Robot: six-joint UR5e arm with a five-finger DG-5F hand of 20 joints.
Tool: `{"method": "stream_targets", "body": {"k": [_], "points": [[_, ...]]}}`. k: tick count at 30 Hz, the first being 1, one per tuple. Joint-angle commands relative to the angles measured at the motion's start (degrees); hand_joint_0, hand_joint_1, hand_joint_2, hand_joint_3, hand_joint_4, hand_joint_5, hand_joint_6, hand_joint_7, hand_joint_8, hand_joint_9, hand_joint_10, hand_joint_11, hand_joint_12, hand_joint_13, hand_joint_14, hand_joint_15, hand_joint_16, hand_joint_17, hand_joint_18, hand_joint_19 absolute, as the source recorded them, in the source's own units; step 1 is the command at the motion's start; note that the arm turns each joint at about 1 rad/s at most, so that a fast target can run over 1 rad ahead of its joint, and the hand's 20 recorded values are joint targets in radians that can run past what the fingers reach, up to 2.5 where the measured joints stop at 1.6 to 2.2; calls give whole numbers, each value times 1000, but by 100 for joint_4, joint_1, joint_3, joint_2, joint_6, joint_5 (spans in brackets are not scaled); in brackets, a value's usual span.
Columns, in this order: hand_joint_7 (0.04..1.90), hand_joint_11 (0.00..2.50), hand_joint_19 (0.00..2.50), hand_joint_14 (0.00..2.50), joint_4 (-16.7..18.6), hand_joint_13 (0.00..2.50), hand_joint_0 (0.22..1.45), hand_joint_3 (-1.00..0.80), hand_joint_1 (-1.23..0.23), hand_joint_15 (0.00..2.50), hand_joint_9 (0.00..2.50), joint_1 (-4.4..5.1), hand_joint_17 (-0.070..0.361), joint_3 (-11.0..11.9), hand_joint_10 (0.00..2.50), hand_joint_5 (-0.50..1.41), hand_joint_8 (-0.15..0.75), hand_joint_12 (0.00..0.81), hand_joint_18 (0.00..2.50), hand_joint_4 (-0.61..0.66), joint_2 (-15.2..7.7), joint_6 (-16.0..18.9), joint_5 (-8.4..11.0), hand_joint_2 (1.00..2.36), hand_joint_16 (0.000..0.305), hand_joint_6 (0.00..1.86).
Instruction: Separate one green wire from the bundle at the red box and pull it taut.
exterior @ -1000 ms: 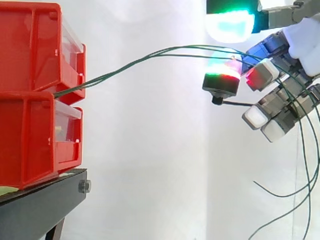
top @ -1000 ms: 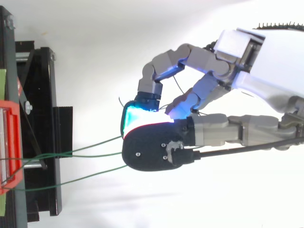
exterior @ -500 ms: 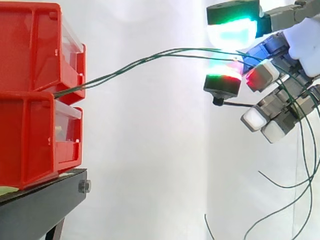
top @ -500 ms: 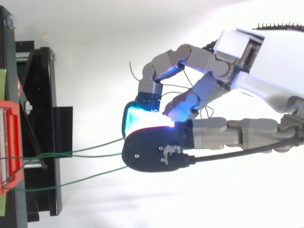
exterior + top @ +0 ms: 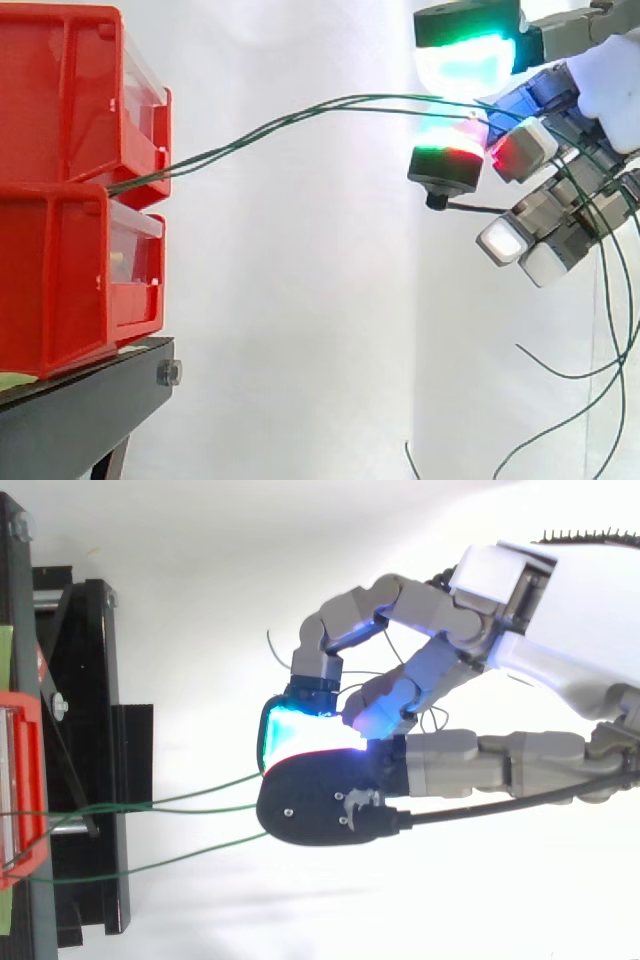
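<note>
Side view showed green wires (image 5: 300, 112) running from the red box (image 5: 70, 100) at left, rising rightward into the hand (image 5: 545, 205), whose two lit black fingertips gripped several strands together, so tautening one likely meant pulling rightward along their length.

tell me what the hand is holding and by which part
The hand pinches the green wires partway along, between the two lit black fingertips; they run back to the red bins, and their loose ends hang below the hand.
</note>
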Motion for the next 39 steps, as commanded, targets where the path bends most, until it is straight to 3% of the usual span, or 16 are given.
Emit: {"method": "stream_targets", "body": {"k": [1, 14, 20, 23, 33, 39], "points": [[1109, 890, 534, 22, -9, 724, 679, -160, -850, 532, 1131, 19, 108, 0, 26, -153, 228, 338, 566, -120, 0, 156, 0, 1018, 48, 935], [1174, 770, 501, 17, 0, 636, 651, -196, -828, 429, 1100, 28, 105, 0, 23, -146, 225, 335, 501, -76, 0, 350, -18, 1017, 47, 922], [1240, 169, 317, 6, 44, 391, 641, -175, -881, 154, 737, 28, 103, -88, 6, -125, 171, 299, 313, -155, 0, 411, -26, 1014, 46, 889], [1269, 53, 286, 5, 123, 357, 643, -179, -896, 118, 641, 28, 101, -185, 2, -121, 167, 295, 269, -172, 0, 490, -26, 1013, 45, 881], [1288, 0, 258, 3, 176, 315, 646, -175, -908, 73, 508, 19, 100, -246, 0, -119, 144, 283, 248, -216, 0, 552, -35, 1012, 44, 875], [1337, 0, 277, 4, 202, 360, 642, -133, -905, 105, 529, 10, 100, -501, 0, -120, 142, 291, 272, -206, 0, 684, -114, 1015, 45, 876]]}}
